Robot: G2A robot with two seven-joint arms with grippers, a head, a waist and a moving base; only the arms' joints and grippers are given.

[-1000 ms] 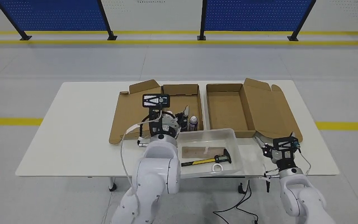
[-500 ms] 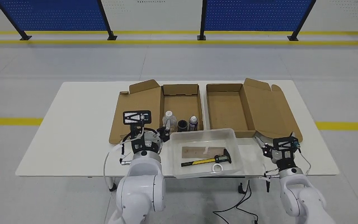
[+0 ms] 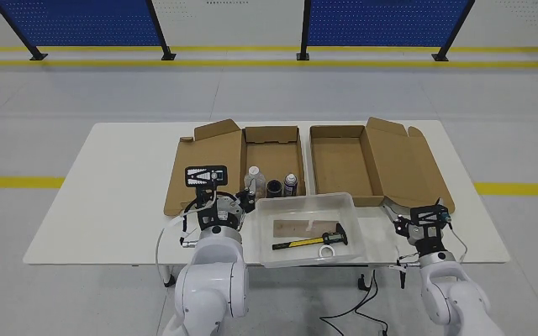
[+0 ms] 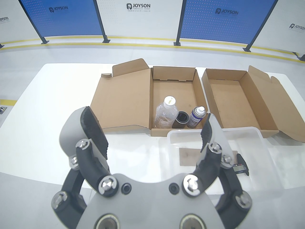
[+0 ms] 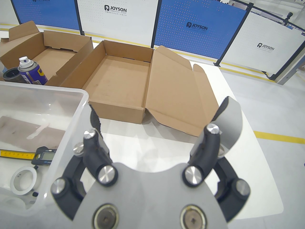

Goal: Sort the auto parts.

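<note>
Both of our grippers are hanging wide open, nothing in them. Our left gripper (image 4: 149,115) sits over the table (image 3: 118,185) near its front edge, just beside the left end of the clear bin (image 4: 238,129). Our right gripper (image 5: 160,107) is off the bin's other end, near the right cardboard box (image 5: 119,77). In the left cardboard box (image 4: 174,86) we've got 3 things standing close together: a clear bottle (image 4: 165,113), a black can (image 4: 182,117) and a spray can (image 4: 197,116). A caliper (image 5: 44,156) and a white ring (image 5: 23,179) lie in the bin.

blue spray can (image 5: 31,73) (white cap (image 5: 23,60)), brown boxes (image 3: 336,168), clear bin (image 5: 43,87), white table (image 3: 126,193).
</note>
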